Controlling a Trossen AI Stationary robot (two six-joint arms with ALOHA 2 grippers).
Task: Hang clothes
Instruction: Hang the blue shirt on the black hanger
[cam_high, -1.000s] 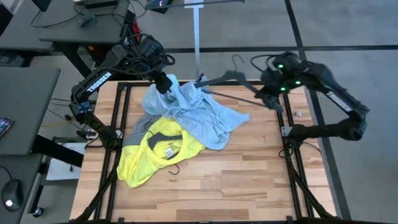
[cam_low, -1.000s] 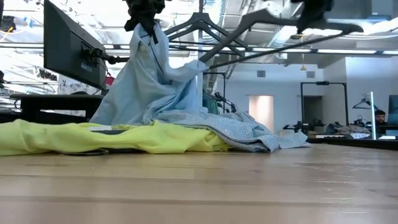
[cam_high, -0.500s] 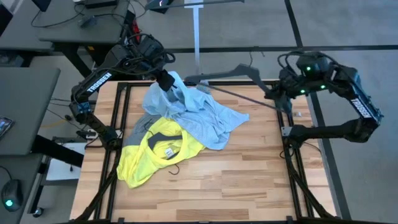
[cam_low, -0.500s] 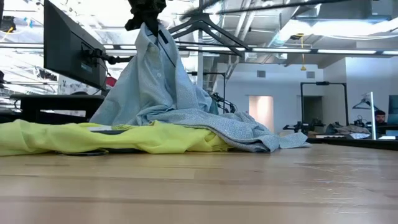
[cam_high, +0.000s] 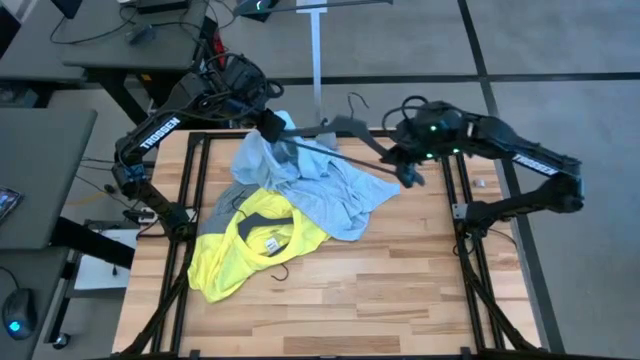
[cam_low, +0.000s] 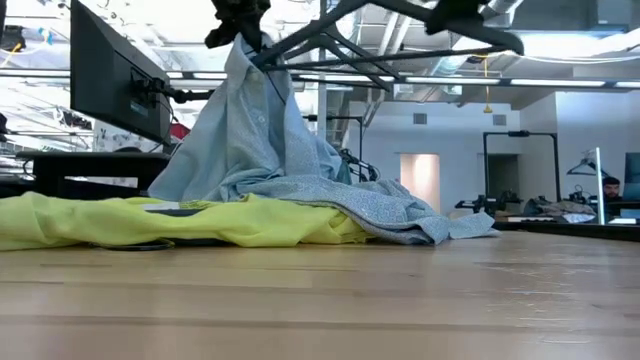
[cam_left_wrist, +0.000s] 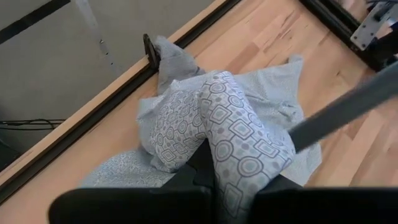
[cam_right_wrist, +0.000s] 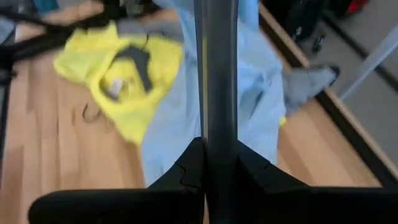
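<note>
High view: in the upper middle of the frame the left gripper (cam_high: 268, 127) is clenched on a bunch of the light-blue shirt (cam_high: 320, 190), lifting it off the counter (cam_high: 400, 290). From the upper right, the right gripper (cam_high: 408, 165) grasps a grey hanger (cam_high: 335, 130) whose far end reaches the raised cloth. The yellow T-shirt (cam_high: 250, 250) lies lower left of centre, with the grey T-shirt (cam_high: 215, 213) peeking out beside it.

Low view: the blue shirt rises as a peak at upper left, and the hanger's bars cross the top of the frame.

Left wrist view: patterned blue cloth is pinched between the jaws.

Right wrist view: the jaws grip the hanger bar at centre.

To do this step well, I judge the hanger tip should slide into the shirt's opening while the left arm keeps the cloth taut.
</note>
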